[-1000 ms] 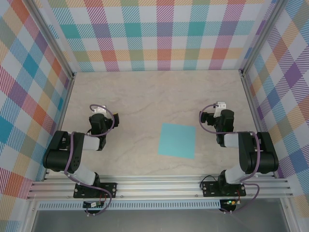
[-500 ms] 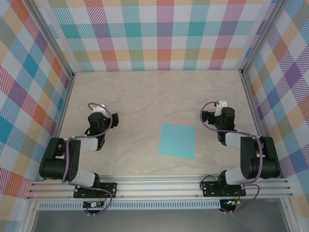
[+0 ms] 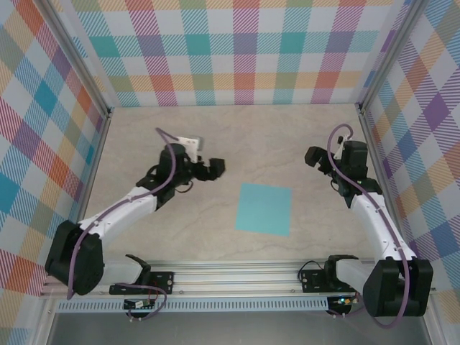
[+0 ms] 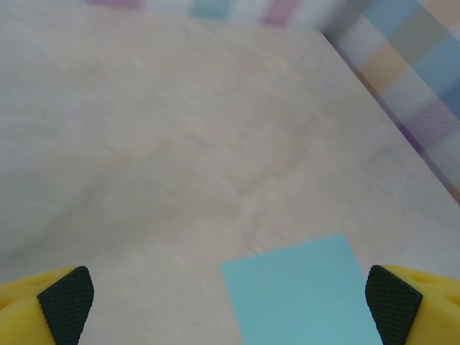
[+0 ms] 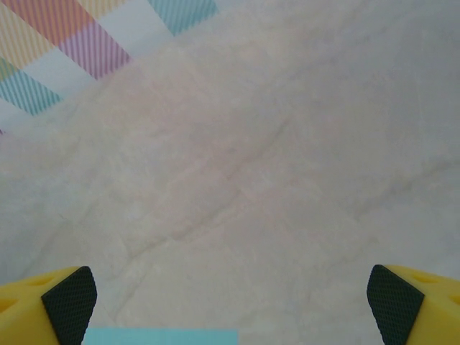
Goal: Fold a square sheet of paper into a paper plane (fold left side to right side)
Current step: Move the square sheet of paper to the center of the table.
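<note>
The square sheet of paper (image 3: 264,208) lies flat and unfolded on the table, light turquoise, a little right of centre. My left gripper (image 3: 214,167) hangs above the table up and left of the sheet, its yellow fingers with black pads (image 4: 66,302) spread wide and nothing between them; the sheet (image 4: 302,291) fills the lower middle of the left wrist view. My right gripper (image 3: 314,157) hovers up and right of the sheet, open too, its pads (image 5: 69,302) far apart. A strip of the sheet (image 5: 162,337) shows at the bottom edge of the right wrist view.
Plaid walls (image 3: 230,50) close in the marbled table (image 3: 230,144) at the back and both sides. An aluminium rail (image 3: 237,277) with the arm bases runs along the near edge.
Both arms have unfolded from their tucked pose. The left gripper swung right toward the sheet; the right gripper rose and moved back. The sheet has not moved.
</note>
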`<state>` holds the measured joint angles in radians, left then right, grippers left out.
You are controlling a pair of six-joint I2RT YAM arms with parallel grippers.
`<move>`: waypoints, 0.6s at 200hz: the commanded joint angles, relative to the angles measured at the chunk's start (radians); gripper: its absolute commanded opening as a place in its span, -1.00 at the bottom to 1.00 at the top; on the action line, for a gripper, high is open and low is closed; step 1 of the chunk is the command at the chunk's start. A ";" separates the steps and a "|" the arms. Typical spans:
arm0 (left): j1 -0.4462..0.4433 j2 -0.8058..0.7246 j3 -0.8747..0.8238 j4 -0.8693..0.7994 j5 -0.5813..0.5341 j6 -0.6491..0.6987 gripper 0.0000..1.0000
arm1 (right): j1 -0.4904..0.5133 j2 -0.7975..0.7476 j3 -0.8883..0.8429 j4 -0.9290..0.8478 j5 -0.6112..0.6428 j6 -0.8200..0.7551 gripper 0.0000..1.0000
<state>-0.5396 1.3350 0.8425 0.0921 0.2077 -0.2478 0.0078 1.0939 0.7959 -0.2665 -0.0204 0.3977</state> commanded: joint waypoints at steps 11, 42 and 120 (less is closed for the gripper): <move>-0.173 0.185 0.089 -0.094 0.170 -0.050 1.00 | -0.002 -0.016 0.042 -0.192 0.039 0.050 0.99; -0.255 0.376 0.198 -0.098 0.231 -0.056 1.00 | -0.002 -0.016 0.052 -0.215 0.047 0.047 0.99; -0.286 0.642 0.412 -0.254 0.228 -0.049 1.00 | -0.002 -0.005 0.055 -0.226 0.046 0.053 0.99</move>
<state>-0.8169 1.9415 1.1912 -0.0750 0.4450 -0.2955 0.0078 1.0935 0.8127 -0.4744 0.0185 0.4343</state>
